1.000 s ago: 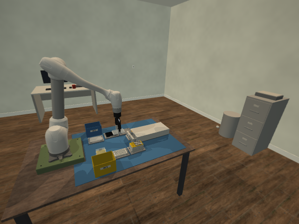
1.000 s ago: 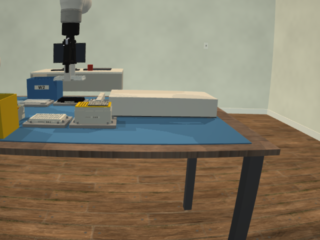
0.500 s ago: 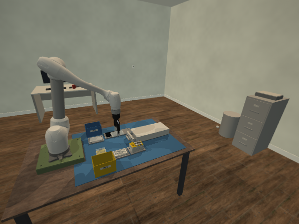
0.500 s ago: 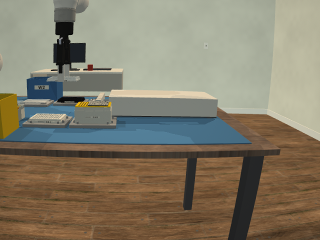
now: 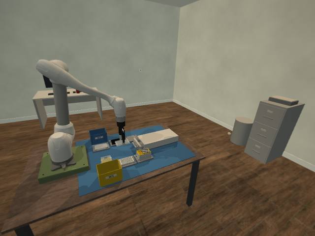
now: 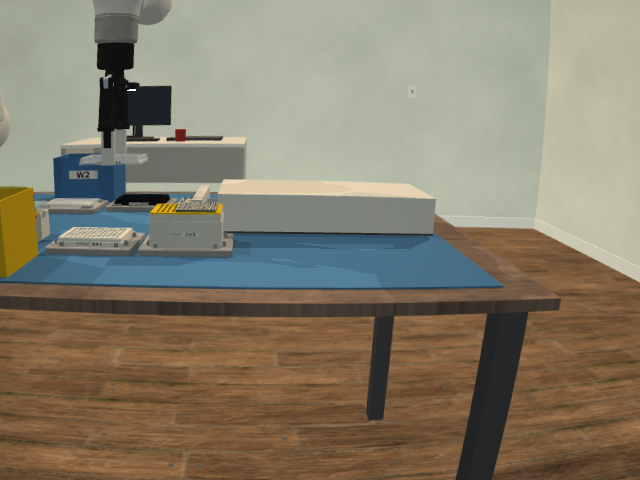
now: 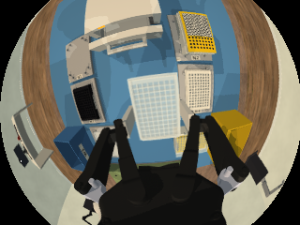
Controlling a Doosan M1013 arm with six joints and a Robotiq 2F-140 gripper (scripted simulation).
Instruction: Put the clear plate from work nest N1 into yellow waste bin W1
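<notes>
My gripper (image 6: 112, 150) is shut on the clear plate (image 6: 113, 158) and holds it level in the air above the bench. In the wrist view the clear plate (image 7: 157, 105) shows as a pale grid between my fingers. In the top view my gripper (image 5: 121, 140) hangs over the middle of the blue mat with the plate (image 5: 120, 142) at its tips. The yellow bin W1 (image 5: 109, 172) stands upright at the mat's front left; it also shows in the exterior view (image 6: 15, 229) and in the wrist view (image 7: 231, 129).
A blue bin W2 (image 5: 98, 135) stands at the back left. A black plate (image 6: 141, 198), a white well plate (image 5: 126, 160), a yellow-topped tip box (image 5: 143, 153), a small rack (image 5: 106, 159) and a long beige instrument (image 5: 158, 137) are on the mat.
</notes>
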